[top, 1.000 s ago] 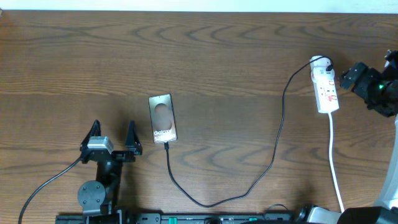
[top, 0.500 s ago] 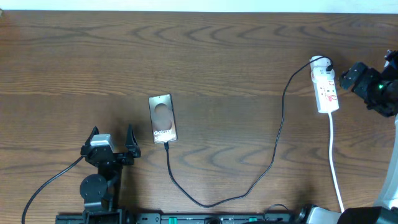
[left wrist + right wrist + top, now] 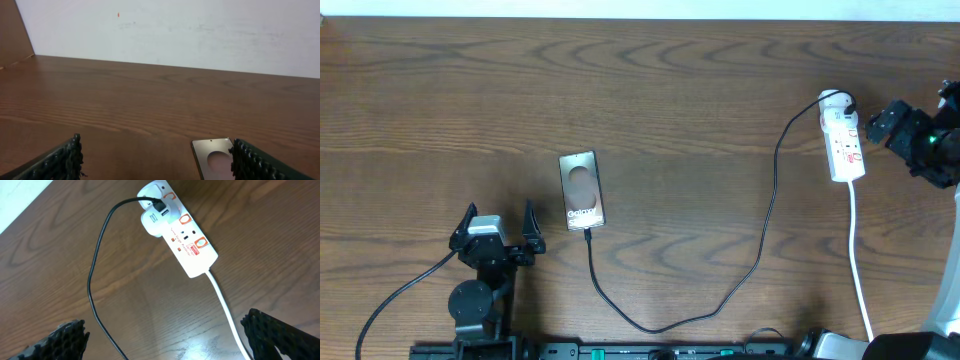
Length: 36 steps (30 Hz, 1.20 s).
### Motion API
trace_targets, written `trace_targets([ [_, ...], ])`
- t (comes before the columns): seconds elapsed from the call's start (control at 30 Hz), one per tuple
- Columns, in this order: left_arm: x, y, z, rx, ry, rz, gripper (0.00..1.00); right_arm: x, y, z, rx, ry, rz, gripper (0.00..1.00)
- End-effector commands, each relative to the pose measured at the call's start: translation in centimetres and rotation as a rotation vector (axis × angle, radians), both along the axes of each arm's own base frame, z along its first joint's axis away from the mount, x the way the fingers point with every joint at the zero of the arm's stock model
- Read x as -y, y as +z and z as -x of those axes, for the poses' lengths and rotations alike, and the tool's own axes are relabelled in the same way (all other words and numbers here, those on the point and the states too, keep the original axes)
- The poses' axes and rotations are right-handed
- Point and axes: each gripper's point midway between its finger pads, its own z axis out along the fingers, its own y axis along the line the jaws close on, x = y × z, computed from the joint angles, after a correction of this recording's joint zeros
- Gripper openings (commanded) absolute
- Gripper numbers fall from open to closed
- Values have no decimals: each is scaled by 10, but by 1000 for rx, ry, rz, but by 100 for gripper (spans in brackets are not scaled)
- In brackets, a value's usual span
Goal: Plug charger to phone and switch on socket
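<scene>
Left gripper (image 3: pixel 500 212) is still near the phone (image 3: pixel 582 190), jaws wide. The charger (image 3: pixel 765 240) is looking seated (hard to confirm), so the gaping right gripper (image 3: pixel 167 335) is facing the socket (image 3: pixel 186 242) switch.

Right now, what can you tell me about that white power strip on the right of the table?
The power strip is a small elongated white plastic-looking block with red-orange markings on top. It lies flat on the wooden table, near its right edge. A white cord leaves the end nearer the robot; at the far end what looks like a white adapter sits in it, with the thin black cable plugged in. Whether it is switched on cannot be told.
</scene>
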Motion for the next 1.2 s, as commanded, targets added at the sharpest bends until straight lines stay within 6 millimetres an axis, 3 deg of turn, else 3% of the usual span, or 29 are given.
trace_targets([
  [0.0,4,-14,1,-47,-21,-13,91,0,-1,1,-1,-6,-8,99],
  [0.9,4,-14,1,-47,-21,-13,91,0,1,1,3,-6,-6,99],
  [1.03,4,-14,1,-47,-21,-13,91,9,11,8,19,-35,70,99],
  [1.17,4,-14,1,-47,-21,-13,91,6,37,1,162,-20,113,99],
])
